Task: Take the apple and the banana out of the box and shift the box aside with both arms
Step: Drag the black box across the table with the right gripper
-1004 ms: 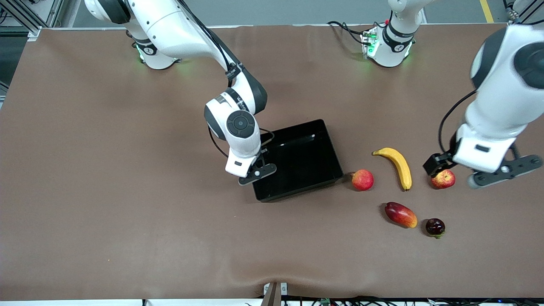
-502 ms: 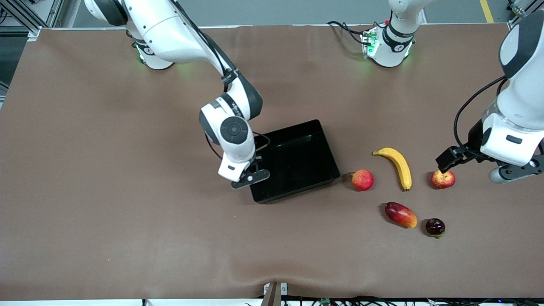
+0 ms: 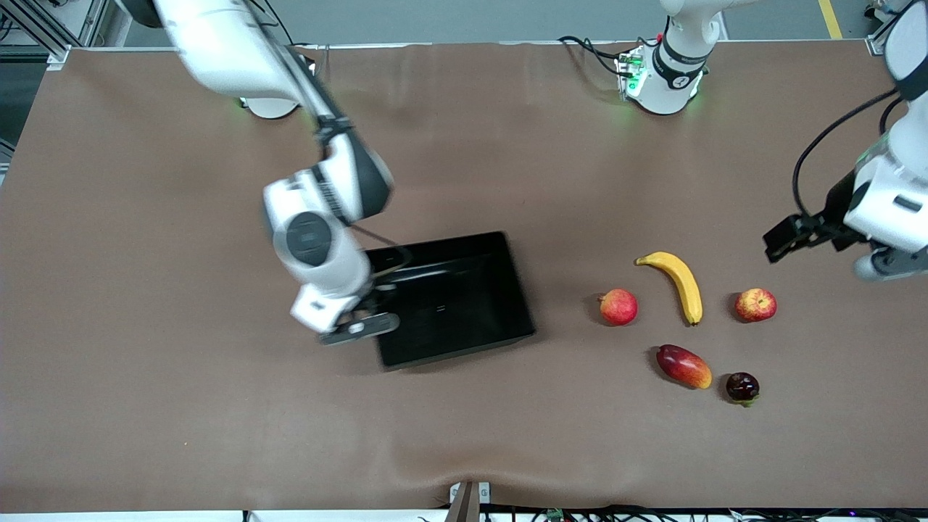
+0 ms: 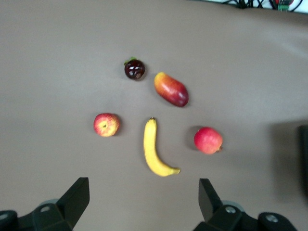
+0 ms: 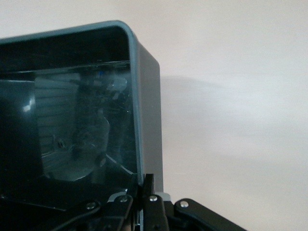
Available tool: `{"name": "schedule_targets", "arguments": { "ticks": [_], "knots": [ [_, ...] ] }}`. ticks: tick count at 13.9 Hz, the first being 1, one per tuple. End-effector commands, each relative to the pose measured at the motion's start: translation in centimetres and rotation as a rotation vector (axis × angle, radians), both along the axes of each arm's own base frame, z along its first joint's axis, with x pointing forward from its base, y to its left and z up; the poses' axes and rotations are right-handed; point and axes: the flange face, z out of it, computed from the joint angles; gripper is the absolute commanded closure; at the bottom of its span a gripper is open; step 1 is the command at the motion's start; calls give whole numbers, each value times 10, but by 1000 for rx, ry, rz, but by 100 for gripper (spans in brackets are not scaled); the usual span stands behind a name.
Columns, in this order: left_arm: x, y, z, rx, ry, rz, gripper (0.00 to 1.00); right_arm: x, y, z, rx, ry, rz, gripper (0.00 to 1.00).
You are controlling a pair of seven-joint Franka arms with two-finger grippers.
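Right gripper (image 3: 360,324) clamps wall of box (image 3: 453,297) at its right-arm end, jaws pinched on rim. Box empty; banana (image 3: 678,283) and apple (image 3: 755,304) lie on table toward left arm's end from box. Left gripper (image 3: 790,238), fingers spread wide, hangs above table near apple, nowhere near box.

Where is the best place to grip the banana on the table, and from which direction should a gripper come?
Grip the banana at its thick middle, coming straight down from above. It lies flat on the table with space on both sides, so fingers across its width would likely fit.
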Motion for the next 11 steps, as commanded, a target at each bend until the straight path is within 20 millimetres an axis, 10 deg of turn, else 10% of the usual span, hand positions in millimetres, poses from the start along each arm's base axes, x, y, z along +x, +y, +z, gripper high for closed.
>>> {"name": "schedule_targets", "arguments": {
  "ticks": [1,7,11],
  "knots": [
    [-41,14,6,-19,17,-25,0,25,-107,22,60,7,-23,100],
    [-84,12,10,-12,34,-68,0,35,-318,-3,170,25,-59,100],
    [-96,15,20,-34,41,-61,0,5,-453,-23,241,31,-83,100]
  ]
}}
